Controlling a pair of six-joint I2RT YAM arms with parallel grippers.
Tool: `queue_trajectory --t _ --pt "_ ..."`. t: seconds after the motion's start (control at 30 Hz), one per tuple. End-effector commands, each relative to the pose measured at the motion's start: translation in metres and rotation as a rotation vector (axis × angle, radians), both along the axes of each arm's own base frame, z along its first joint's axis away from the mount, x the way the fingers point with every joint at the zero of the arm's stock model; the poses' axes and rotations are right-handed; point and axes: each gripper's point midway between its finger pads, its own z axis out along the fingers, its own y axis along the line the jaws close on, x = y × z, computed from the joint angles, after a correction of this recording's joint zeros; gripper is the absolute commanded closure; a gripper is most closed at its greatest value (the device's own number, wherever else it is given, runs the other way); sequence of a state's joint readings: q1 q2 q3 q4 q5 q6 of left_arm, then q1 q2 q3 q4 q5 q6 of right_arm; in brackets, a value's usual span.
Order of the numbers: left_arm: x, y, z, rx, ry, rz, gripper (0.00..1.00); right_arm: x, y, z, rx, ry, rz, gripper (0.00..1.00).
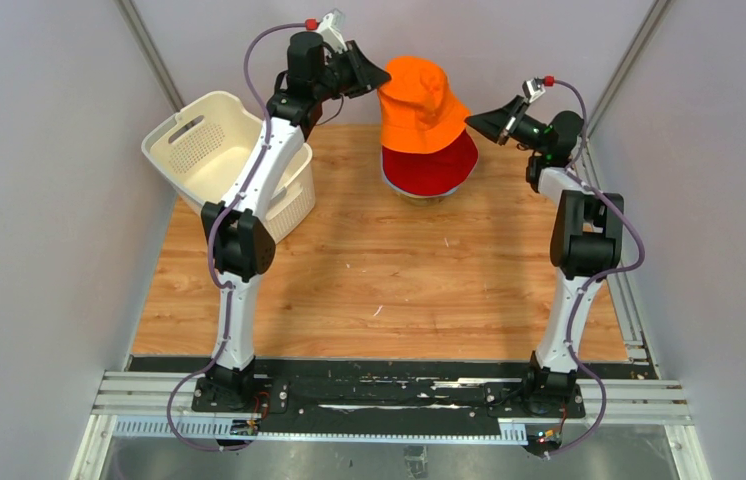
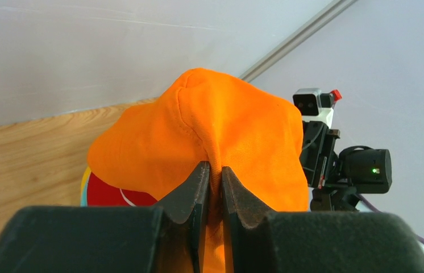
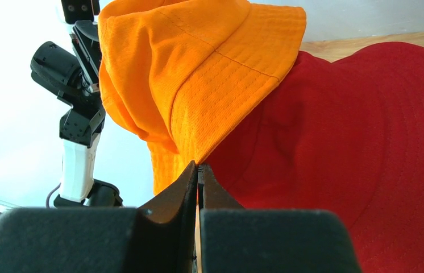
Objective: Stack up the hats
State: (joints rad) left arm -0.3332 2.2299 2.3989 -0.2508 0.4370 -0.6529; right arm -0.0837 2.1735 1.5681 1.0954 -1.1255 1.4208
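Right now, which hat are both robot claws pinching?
The orange hat: the left gripper and right gripper each pinch its fabric. The red hat lies underneath, gripped by neither.

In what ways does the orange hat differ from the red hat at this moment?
The orange hat lies on top; the red hat is under it. The left pincer and right pincer are shut on the orange hat; nothing holds the red hat. The orange hat is bunched; the red hat's brim spreads out. Both are fabric bucket hats in one stack.
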Motion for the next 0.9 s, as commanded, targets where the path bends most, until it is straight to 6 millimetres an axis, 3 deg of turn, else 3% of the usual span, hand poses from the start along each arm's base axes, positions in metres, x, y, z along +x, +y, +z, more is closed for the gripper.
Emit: queue_trajectory --t 0.0,0.17,0.33,0.6,0.7,0.87 --pt "0.001 0.002 0.001 0.005 -0.013 -0.006 0.82 -0.006 -0.005 0.011 -0.019 -0.063 0.0 0.99" --pt "0.004 -0.002 -0.007 0.0 0.002 -0.013 0.79 -0.011 -0.025 0.011 -0.024 -0.061 -0.039 0.99" --pt "0.008 -0.01 -0.02 -0.006 0.024 -0.034 0.57 -0.017 -0.045 -0.004 -0.026 -0.028 -0.075 0.99" --pt "0.007 -0.016 -0.021 -0.012 0.014 -0.046 0.49 -0.022 -0.064 -0.021 -0.026 0.005 -0.105 0.99" --pt "0.006 -0.015 -0.022 -0.005 0.013 -0.045 0.48 -0.021 -0.063 -0.021 -0.025 0.002 -0.105 0.99" --pt "0.004 -0.013 -0.04 0.015 0.043 -0.043 0.46 -0.021 -0.052 -0.016 -0.027 -0.007 -0.079 0.99"
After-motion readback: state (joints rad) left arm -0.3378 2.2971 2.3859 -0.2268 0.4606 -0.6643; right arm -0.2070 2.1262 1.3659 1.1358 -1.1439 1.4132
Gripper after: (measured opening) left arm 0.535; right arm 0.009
